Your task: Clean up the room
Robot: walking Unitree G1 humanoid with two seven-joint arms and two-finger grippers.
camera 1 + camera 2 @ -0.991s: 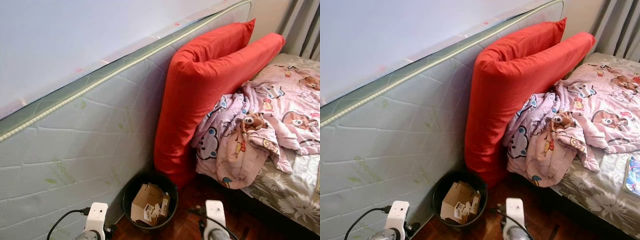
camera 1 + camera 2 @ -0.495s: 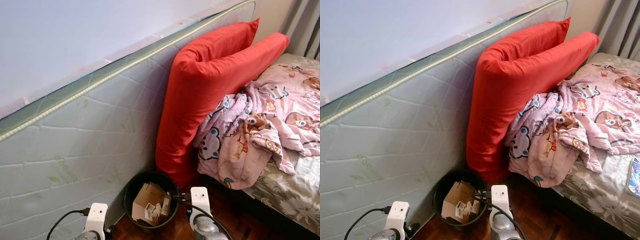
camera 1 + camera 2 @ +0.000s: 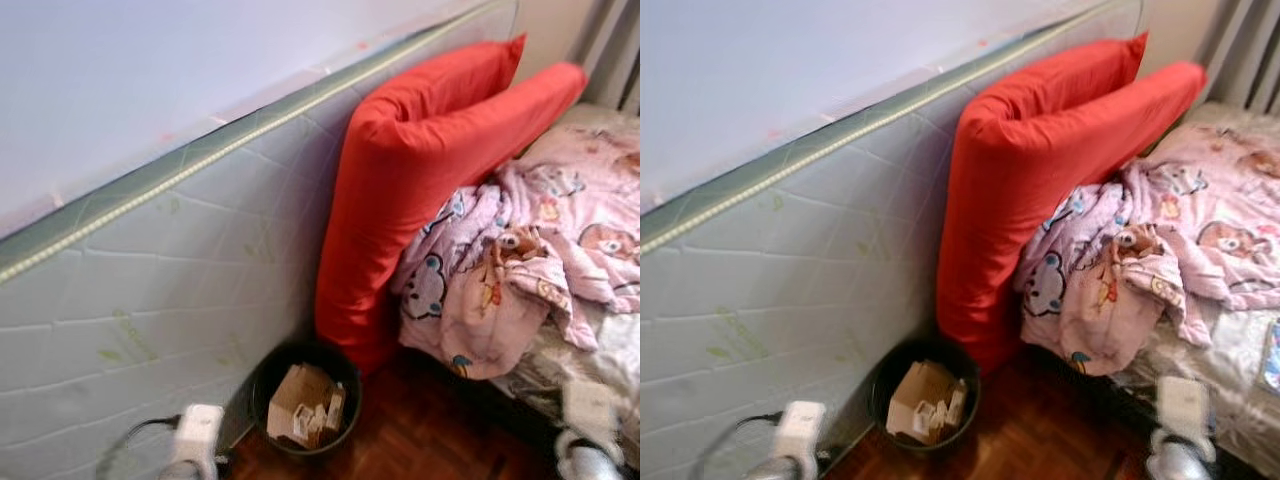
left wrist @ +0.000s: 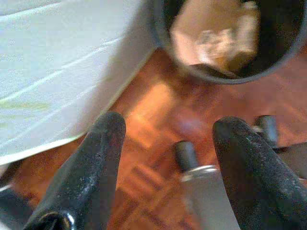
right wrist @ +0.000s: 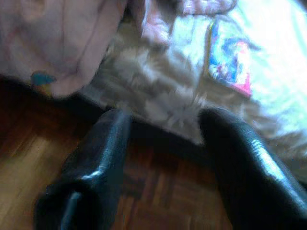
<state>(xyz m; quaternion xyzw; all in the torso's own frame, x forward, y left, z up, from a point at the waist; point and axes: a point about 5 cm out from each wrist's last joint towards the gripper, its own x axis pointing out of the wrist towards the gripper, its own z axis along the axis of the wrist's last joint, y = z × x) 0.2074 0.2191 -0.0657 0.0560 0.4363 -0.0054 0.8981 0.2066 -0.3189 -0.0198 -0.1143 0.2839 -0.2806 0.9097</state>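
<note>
Bin (image 3: pixel 305 400) against mattress (image 3: pixel 180 290) edge, beside bare parquet (image 3: pixel 410 440).

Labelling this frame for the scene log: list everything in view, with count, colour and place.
mattress: 1, pale grey-green, on edge along the wall
pillows: 2, red, leaning on the mattress
blanket: 1, pink cartoon print, crumpled on the bed
bed: 1, grey floral sheet, right
bin: 1, black, on the floor by the mattress, holding cardboard scraps
booklet: 1, colourful, on the sheet
floor: brown parquet
left gripper: fingers open, above the floor near the bin
right gripper: fingers open, at the bed's edge
</note>
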